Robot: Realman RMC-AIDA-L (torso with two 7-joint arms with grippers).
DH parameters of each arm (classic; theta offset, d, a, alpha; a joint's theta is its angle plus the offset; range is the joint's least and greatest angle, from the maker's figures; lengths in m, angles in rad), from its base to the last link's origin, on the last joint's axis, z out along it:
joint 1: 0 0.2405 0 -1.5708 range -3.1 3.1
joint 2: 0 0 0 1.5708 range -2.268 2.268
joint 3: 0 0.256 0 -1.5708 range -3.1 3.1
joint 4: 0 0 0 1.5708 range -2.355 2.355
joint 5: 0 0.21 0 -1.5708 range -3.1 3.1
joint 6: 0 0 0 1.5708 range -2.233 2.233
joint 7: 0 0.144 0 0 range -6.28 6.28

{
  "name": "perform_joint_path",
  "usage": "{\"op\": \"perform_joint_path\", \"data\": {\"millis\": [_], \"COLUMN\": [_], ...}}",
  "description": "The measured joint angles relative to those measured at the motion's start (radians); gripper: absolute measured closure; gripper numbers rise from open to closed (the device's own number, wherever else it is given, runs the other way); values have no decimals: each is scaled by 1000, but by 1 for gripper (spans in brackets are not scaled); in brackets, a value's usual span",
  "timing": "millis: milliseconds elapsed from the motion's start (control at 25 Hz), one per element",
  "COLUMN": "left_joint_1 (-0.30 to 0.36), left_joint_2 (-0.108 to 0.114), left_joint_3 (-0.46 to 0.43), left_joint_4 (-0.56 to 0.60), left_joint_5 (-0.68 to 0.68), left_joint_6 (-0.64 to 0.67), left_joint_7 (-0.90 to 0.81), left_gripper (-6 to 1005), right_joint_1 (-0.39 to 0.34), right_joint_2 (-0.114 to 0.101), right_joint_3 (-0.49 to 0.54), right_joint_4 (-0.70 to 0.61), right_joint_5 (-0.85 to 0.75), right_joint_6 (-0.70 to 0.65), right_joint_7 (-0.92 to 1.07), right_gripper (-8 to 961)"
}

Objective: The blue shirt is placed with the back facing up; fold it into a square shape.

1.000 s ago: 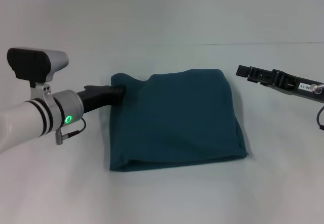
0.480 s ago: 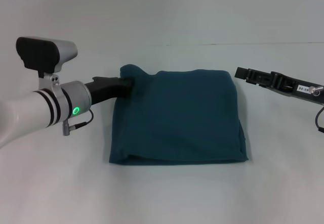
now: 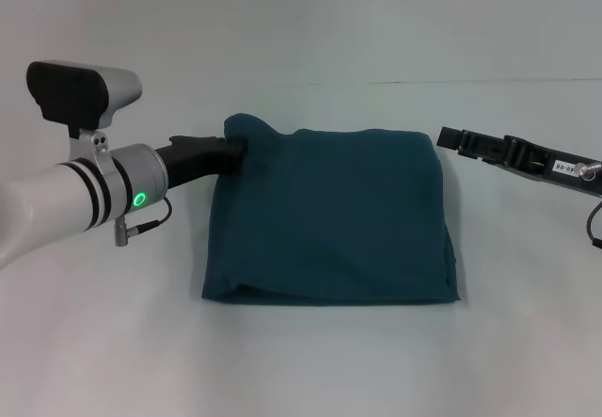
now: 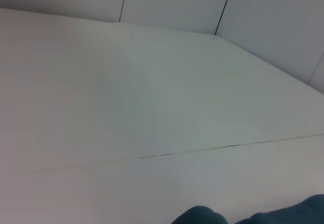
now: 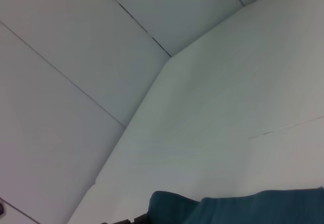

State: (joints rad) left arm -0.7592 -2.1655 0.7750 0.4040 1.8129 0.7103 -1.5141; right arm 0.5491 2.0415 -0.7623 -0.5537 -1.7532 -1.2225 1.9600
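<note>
While the blue shirt (image 3: 329, 215) lay folded nearly square on the bench (image 3: 310, 360), I had the left claw (image 3: 235, 144) clenched on its far-left corner to tidy it, with the right claw (image 3: 450, 138) idle beside its far-right corner, grip unreadable.

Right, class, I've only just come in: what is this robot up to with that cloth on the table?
The blue shirt lies on the white table, already folded into a rough square. The left claw is at the shirt's far left corner, which is bunched up around its tip. The right claw hangs just off the shirt's far right corner, apart from the cloth.
</note>
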Motion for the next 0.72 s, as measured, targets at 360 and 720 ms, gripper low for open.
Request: {"op": "perform_joint_path", "data": {"millis": [360, 720], "left_joint_1": [2, 69], "left_joint_2": [1, -1], "left_joint_3": [-1, -10], "left_joint_4": [3, 89], "left_joint_5": [0, -3], "left_joint_6": [-3, 15], "left_joint_7": [2, -12], "left_gripper": [931, 904], "right_joint_1": [0, -2], "right_joint_2": [0, -3], "right_joint_3": [2, 3], "right_joint_4": [0, 0], "right_joint_5": [0, 0], "right_joint_6": [-1, -7], "right_joint_7": [-3, -13], "right_gripper": [276, 275]}}
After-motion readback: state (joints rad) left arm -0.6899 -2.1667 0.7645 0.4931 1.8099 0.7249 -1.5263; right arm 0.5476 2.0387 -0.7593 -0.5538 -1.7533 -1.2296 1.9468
